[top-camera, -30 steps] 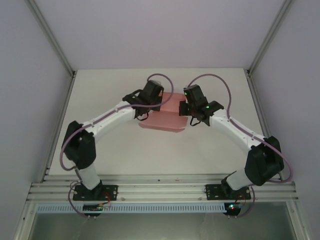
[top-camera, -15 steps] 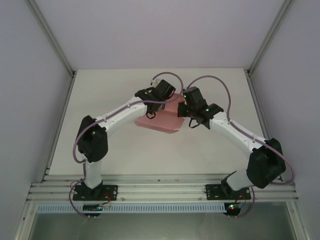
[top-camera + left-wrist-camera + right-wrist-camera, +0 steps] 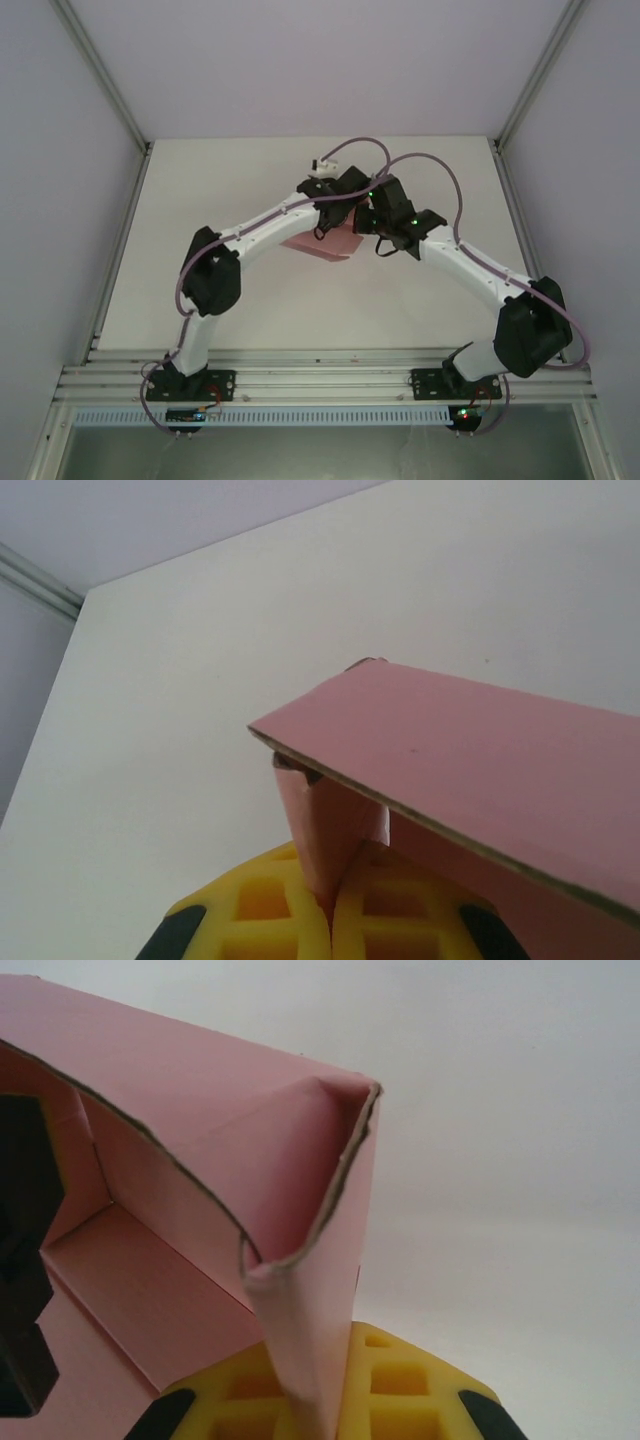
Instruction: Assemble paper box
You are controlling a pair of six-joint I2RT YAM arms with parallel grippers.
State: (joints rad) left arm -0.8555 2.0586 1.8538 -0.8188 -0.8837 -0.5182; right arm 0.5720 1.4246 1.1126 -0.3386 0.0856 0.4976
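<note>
white table, pale walls: a pink box pinched from both sides

a bare white table [image 3: 230,190] carries the work, and the paper box [image 3: 318,246] sits near its middle, lifted between the two wrists, which are close together.

the left gripper [image 3: 328,900] has its yellow pads [image 3: 265,900] closed tight on a narrow folded flap, with a broad pink panel slanting over it. the right gripper [image 3: 310,1400] is likewise closed on a thin wall of card, which bows and curls at its free edge; beyond it the box interior shows as an open corner.

the step looks like squaring the walls and tucking a flap. done well, it likely means moving the two arms together so the card is not pulled apart or twisted, steering each fold along its crease, and easing the bowed wall straight before pressing it home. thin card can buckle or tear at the pinch, so gentle force seems wise.

the tabletop is matte, and the plain pale walls meet at aluminium posts [image 3: 100,70].
</note>
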